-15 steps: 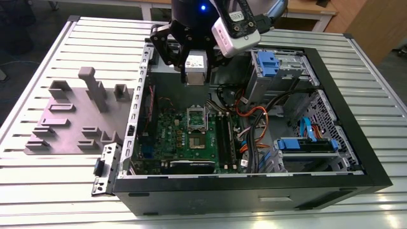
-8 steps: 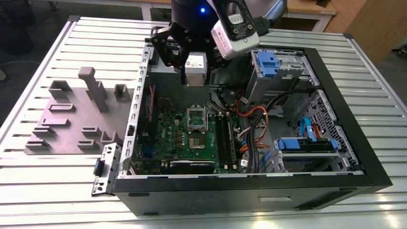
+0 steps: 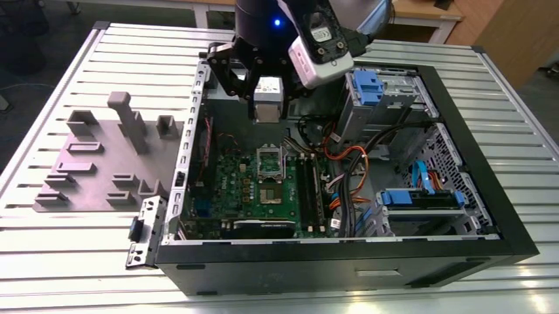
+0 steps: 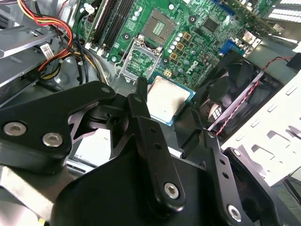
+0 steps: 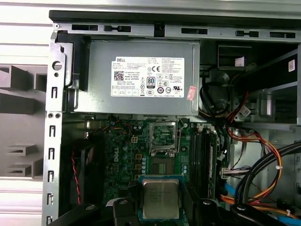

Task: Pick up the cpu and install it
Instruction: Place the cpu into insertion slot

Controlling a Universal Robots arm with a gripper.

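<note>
While clamped between the two black fingers (image 4: 139,106), the cpu (image 4: 164,96) hangs clear of the board with its silvery top facing the wrist cameras. A thin blue-green edge shows around the chip. The gripper (image 4: 167,107) is closed narrowly on it, one finger against each of two opposite sides.

Past the fingertips, lower down, lies the green motherboard (image 5: 124,150). On it the silver socket frame (image 5: 163,137) is nearest the held chip, and nothing sits in it. The memory slots (image 5: 200,150) run alongside the frame, a little farther from the fingers. Farther out again sits the grey power supply box with a white label (image 5: 141,70).

To one side of the fingers a black fan (image 4: 230,80) stands close, a twisted red and black wire crossing it. On the opposite side, orange, yellow and black cables (image 5: 254,160) loop well apart from the chip.

In the exterior view the gripper hangs over the open computer case (image 3: 349,268), above the motherboard. The case rests on a slatted metal table (image 3: 524,131). A grey slotted fixture (image 3: 96,163) lies outside the case, well away from the fingers.
</note>
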